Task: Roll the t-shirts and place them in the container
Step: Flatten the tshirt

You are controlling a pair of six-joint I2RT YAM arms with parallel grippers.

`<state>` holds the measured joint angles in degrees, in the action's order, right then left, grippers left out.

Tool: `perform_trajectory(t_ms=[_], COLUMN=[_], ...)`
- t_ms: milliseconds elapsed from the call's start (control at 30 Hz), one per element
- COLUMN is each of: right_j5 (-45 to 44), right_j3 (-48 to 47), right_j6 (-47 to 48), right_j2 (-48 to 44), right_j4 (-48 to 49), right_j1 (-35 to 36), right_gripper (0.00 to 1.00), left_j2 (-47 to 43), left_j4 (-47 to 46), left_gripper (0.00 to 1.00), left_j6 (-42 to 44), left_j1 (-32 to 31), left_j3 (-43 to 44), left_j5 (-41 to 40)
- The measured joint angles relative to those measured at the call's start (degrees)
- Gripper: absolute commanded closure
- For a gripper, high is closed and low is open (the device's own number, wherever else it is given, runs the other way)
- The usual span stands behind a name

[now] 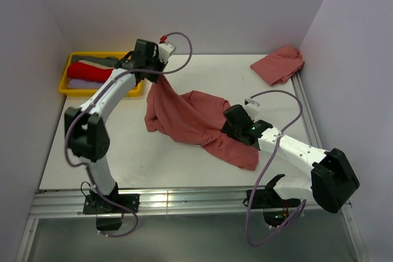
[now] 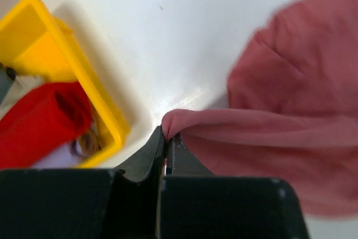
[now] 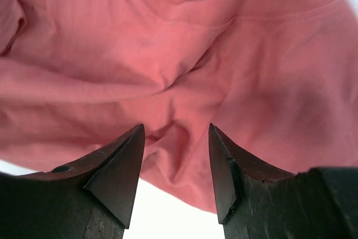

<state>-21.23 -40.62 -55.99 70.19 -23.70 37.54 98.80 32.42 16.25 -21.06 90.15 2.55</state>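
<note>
Salmon-red t-shirt (image 1: 190, 118) is lying crumpled mid-table. The left gripper (image 2: 166, 135) is clamping its far-left edge and holding it raised, apparently to spread it. The right gripper (image 3: 174, 163) is hovering wide-jawed over the near-right cloth, seemingly ready to pinch.

So the big salmon shirt (image 1: 196, 121) is sprawled all crumpled mid-desk, with its far-left end pulled up off the surface. The second salmon shirt (image 1: 279, 64) is bunched at the far right corner, and the bright red shirt (image 1: 89, 72) is bundled at the far left corner.
</note>
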Motion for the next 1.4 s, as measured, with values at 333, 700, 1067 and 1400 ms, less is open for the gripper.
perform_trajectory(t_ms=[333, 700, 1067, 1400], right_j5=[1.95, 2.38, 1.57, 1.99], right_j3=[0.57, 5.53, 9.27, 12.44], right_j6=[0.55, 0.04, -1.70, -2.99], right_j2=[-2.12, -6.40, -16.52, -21.05], right_j4=[0.46, -0.37, -6.08, -7.78], right_j1=[-6.12, -6.43, -6.82, -7.78], right_gripper=[0.43, 0.41, 0.41, 0.41], left_j2=[23.63, 8.31, -12.72, -3.98], left_j4=[1.99, 4.90, 4.26, 0.76], left_gripper=[0.44, 0.37, 0.61, 0.55], left_j6=[-3.78, -4.74, -3.02, -4.42], left_j1=[-0.17, 3.67, 6.36, 6.34], left_j3=[25.83, 1.31, -24.30, -28.33], left_j5=[-12.37, -6.78, 2.40, 5.07])
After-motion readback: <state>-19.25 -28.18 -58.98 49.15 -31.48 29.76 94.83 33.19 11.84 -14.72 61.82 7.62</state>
